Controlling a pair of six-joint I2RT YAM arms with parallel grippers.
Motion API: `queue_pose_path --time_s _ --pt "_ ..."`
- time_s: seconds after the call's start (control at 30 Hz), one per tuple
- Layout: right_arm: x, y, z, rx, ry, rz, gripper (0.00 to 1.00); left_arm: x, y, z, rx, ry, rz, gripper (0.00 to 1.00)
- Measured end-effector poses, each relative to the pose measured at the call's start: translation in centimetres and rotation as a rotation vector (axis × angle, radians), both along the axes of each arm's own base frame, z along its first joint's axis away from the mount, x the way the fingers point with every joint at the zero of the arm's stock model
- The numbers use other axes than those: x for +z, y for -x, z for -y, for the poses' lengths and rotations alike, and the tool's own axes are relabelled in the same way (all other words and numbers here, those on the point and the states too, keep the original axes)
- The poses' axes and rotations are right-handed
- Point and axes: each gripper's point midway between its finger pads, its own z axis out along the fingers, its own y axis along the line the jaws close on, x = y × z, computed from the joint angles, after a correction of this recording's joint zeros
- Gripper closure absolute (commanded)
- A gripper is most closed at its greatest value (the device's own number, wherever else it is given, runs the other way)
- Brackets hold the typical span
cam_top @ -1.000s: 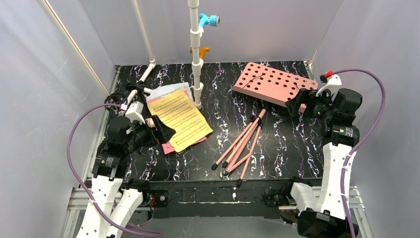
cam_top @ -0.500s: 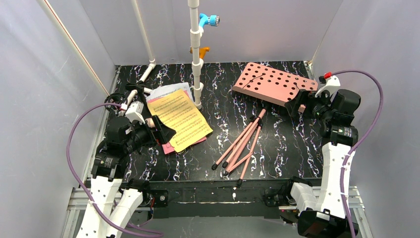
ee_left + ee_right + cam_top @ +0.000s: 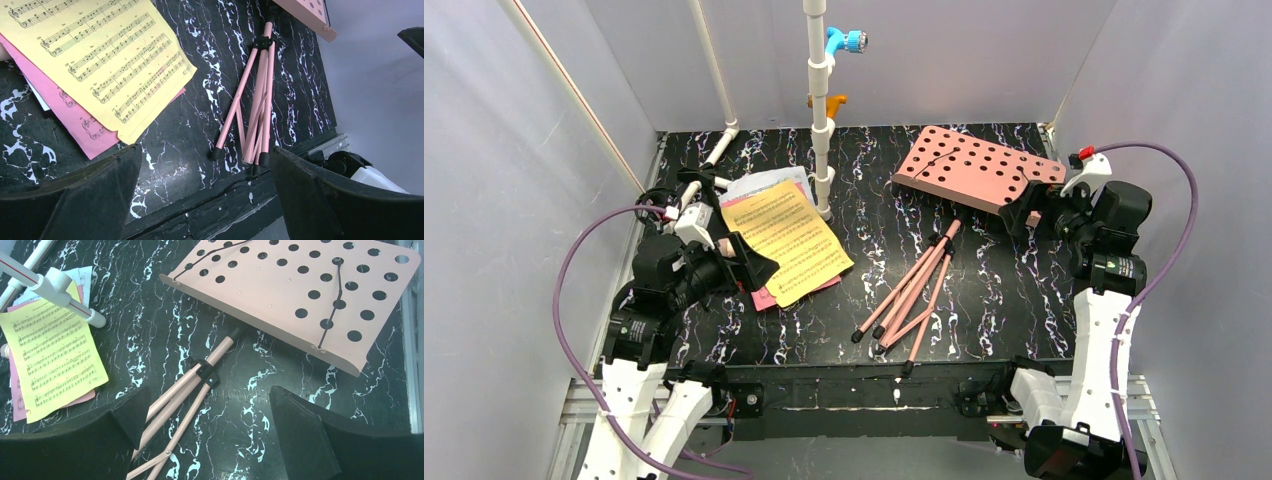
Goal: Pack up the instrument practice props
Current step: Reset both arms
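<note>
Left gripper [image 3: 756, 268]: jaws spread wide, empty, at the near-left edge of the sheet-music pages [image 3: 792, 238], where the yellow page lies on top of pink. Music stand [image 3: 969, 168]: lies flat right of centre, legs folded. Right gripper [image 3: 1021, 212]: jaws spread, empty, beside the stand's right end.

Bench [image 3: 984, 290] black with white and purple marbling. Music stand [image 3: 984, 180] salmon pink, desk dotted with rows of round holes, black leg tips. Yellow page [image 3: 789, 240] printed with black staves; pink page [image 3: 75, 125] same print; white page [image 3: 769, 183]. Pipe frame [image 3: 821, 110] white; blue fitting [image 3: 844, 40], orange fitting [image 3: 834, 102].
</note>
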Motion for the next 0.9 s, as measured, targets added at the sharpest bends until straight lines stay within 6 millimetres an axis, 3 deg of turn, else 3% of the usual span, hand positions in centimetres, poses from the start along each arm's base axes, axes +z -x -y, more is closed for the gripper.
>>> queue_pose_path --time_s 0.23,0.4,0.57,0.73,0.9 --pt "0.1 -0.2 0.5 -0.034 0.001 -0.002 0.02 1.2 0.4 -0.1 -0.001 -0.004 0.004 0.02" --pt "1.4 -0.5 1.2 -0.086 0.003 0.018 0.02 5.5 0.4 -0.3 0.003 -0.006 0.096 0.02" --pt "4.3 -1.2 2.2 -0.14 0.017 0.075 0.02 8.3 0.6 -0.5 0.003 -0.004 0.164 0.02" --pt "7.2 -1.6 2.6 -0.168 0.027 0.14 0.02 8.7 0.4 -0.6 0.008 -0.011 0.17 0.02" --pt "7.5 -1.7 2.7 -0.175 0.022 0.147 0.02 8.3 0.4 -0.7 0.013 -0.022 0.152 0.02"
